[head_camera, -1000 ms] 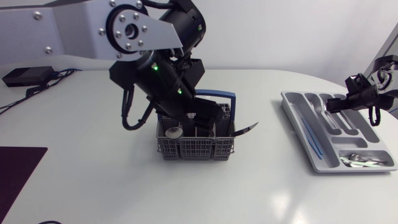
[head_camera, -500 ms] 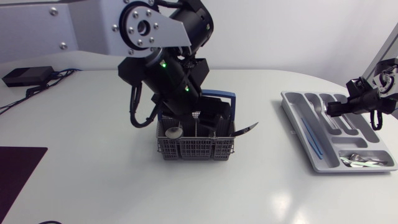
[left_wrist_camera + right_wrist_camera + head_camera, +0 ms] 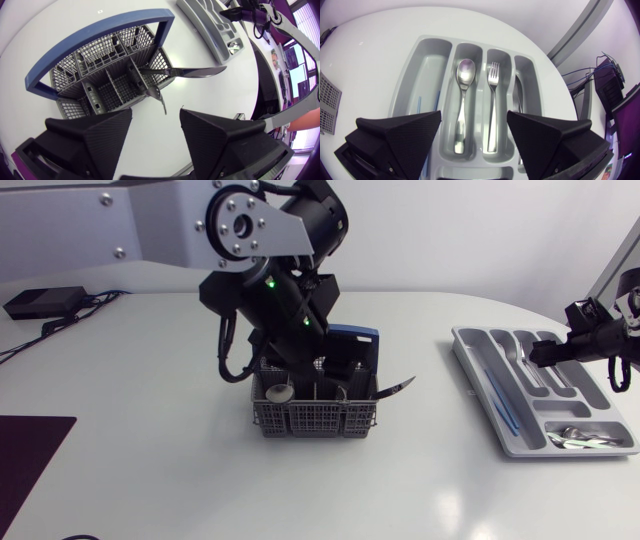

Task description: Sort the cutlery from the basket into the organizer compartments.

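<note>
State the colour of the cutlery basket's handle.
Blue; the handle shows best in the left wrist view, arching over the grey basket.

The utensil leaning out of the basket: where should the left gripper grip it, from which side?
Probably on the slim length jutting past the rim of the basket, from above: that part of the utensil hangs free over the table, its other end sits among the dividers.

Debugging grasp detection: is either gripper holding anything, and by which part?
Nothing is held. The left gripper is open above the basket, with nothing between its fingers; the right gripper is open above the organizer, also empty.
</note>
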Motion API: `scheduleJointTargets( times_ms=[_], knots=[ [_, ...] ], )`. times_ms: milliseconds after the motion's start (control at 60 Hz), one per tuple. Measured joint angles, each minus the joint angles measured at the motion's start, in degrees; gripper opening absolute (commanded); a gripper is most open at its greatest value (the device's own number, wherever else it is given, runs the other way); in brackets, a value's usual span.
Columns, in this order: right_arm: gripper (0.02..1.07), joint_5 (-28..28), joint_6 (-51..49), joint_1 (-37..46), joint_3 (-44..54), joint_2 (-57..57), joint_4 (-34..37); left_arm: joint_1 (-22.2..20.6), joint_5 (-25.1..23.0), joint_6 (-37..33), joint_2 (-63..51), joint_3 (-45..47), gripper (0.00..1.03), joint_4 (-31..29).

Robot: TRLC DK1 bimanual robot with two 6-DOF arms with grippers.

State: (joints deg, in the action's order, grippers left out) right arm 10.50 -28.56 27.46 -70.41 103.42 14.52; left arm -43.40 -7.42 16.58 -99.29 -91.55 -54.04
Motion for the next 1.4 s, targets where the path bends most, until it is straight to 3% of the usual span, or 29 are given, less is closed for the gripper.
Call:
scheduleJointTargets(
  times_ms=[67,217,333,717,900,1400],
  knots=[
    [0.97,0.20,-0.02,-0.04,0.57,-0.87,0.02,-0.02,-0.26,0.17,-0.50,-0.24,0.57,0.28],
    [0.97,0.31,-0.22,-0.04,2.38,-3.02,0.02,-0.13,-0.28,0.96,-2.19,-0.57,0.35,1.01],
    [0.97,0.87,-0.26,-0.04,3.56,-4.61,0.02,-0.13,-1.14,1.75,-2.91,-0.76,0.26,1.73],
    [0.97,1.70,-1.51,-0.04,5.88,-8.07,0.02,-0.13,-1.33,3.74,-4.68,-1.95,0.16,2.08],
    [0.97,1.73,-1.53,-0.04,6.34,-8.37,0.02,-0.13,-2.54,4.61,-4.94,-1.97,0.04,2.08],
    [0.97,2.38,-1.99,-0.04,8.31,-11.21,0.04,0.81,-4.35,4.85,-5.01,-6.16,0.04,-2.93]
  ],
)
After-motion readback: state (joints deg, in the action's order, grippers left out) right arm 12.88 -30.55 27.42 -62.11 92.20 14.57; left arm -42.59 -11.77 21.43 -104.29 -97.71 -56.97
